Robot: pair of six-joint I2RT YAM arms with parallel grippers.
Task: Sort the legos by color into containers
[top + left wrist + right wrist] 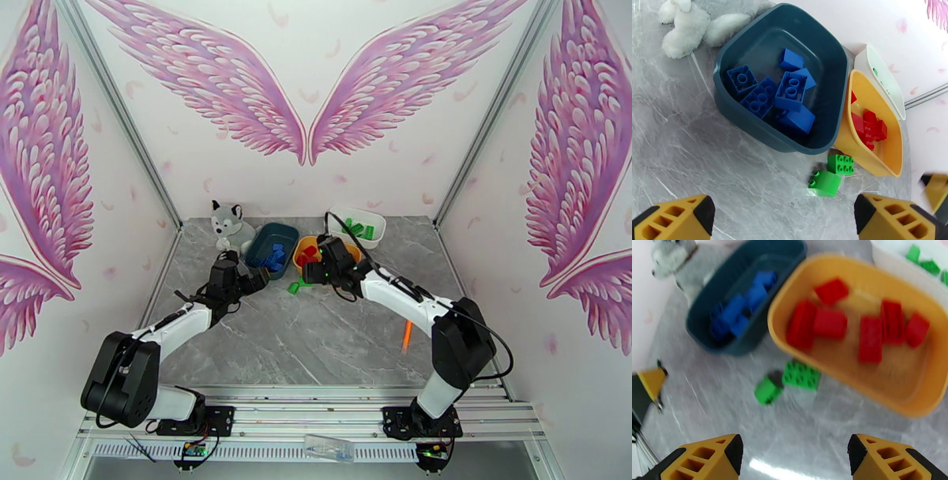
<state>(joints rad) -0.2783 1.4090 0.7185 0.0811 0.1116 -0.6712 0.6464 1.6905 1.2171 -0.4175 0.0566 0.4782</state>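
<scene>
Two green legos (840, 164) (824, 183) lie on the table in front of the tubs, also in the right wrist view (802, 375) (768, 390) and from above (296, 286). The teal container (762, 35) holds several blue legos (790, 90). Several red legos (829, 323) lie in the yellow container (908, 398). Green legos (930, 265) sit in the white container (888, 263). My left gripper (784, 217) hangs open and empty just short of the green pair. My right gripper (794, 457) is open and empty too, above the table near them.
A grey-and-white plush husky (231, 225) sits at the back left beside the teal tub (261, 241). An orange stick (407, 335) lies on the table by my right arm. Both grippers (254, 282) (312, 275) hover close together at the tubs' front.
</scene>
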